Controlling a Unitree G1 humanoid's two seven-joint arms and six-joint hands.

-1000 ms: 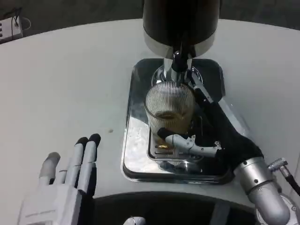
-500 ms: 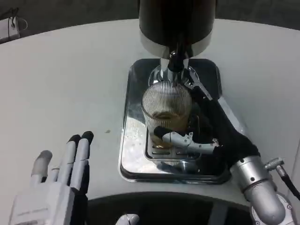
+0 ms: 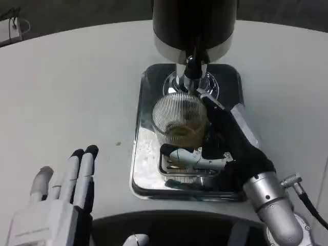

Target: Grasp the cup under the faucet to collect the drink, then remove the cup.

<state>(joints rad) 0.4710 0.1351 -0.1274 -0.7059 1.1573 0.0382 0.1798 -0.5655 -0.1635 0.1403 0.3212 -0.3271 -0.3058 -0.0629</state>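
Observation:
A ribbed clear glass cup [image 3: 179, 120] with amber drink in its bottom stands on the drip grille of a shiny metal tray [image 3: 146, 164], just below the faucet [image 3: 190, 69] of a black and silver dispenser [image 3: 193, 25]. My right hand [image 3: 225, 146] wraps around the cup from the right, its fingers along the far side and the thumb across the near side at the base. My left hand [image 3: 59, 205] is held above the white table at the lower left, fingers spread and holding nothing.
The tray sits in the middle of the round white table [image 3: 72, 87]. A small white device [image 3: 10, 31] with a cable lies at the far left edge. The table's dark near edge runs along the picture's bottom.
The right hand has drawn the cup slightly toward me and left, away from the faucet. The left hand has slid a little left. The camera shifted between the first two frames.

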